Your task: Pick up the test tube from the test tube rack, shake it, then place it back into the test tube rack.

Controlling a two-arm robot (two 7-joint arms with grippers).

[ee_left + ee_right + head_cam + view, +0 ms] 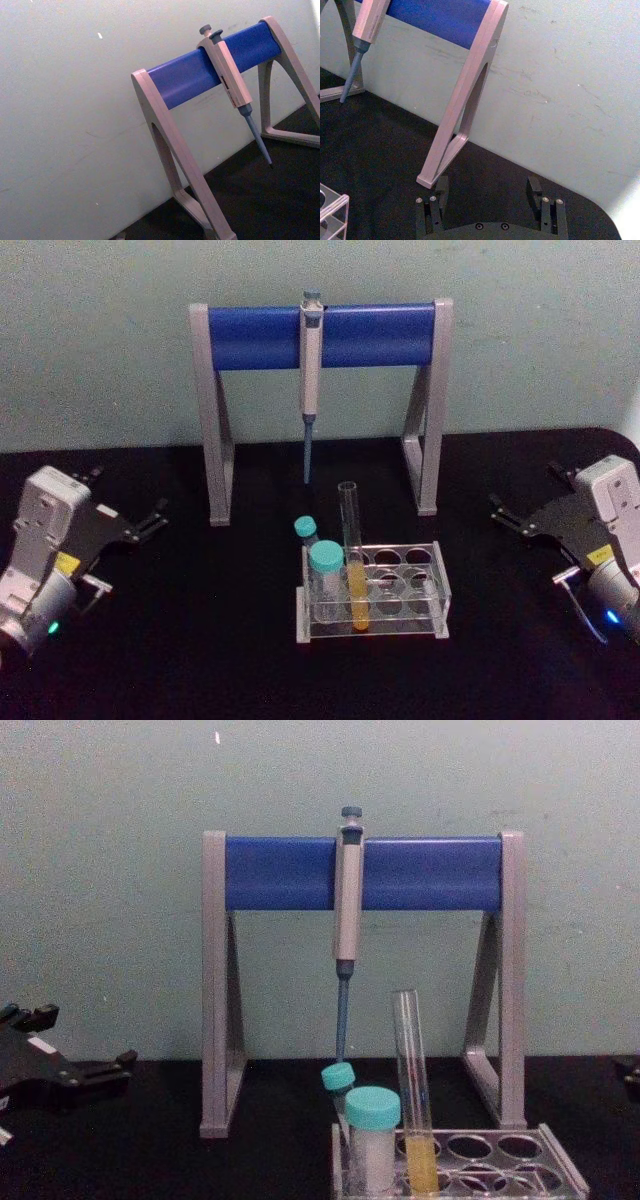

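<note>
Black table (200,650) was under everything, with the tall grey-and-blue pipette stand (250,337) at the back. My left gripper (128,492) sat parked far left, fingers spread, holding nothing. My right gripper (525,490) sat far right, fingers wide apart and empty, well apart from the low clear plastic test tube rack (443,590) at centre. The tall thin clear glass test tube (352,555), with yellow-orange liquid, stood upright near the rack's left end, just beside a white teal-capped vial (326,585). Risks as I judged them: fingers clipping that vial, tipping the light rack, uncapped liquid sloshing out during shaking, and glass slipping.
</note>
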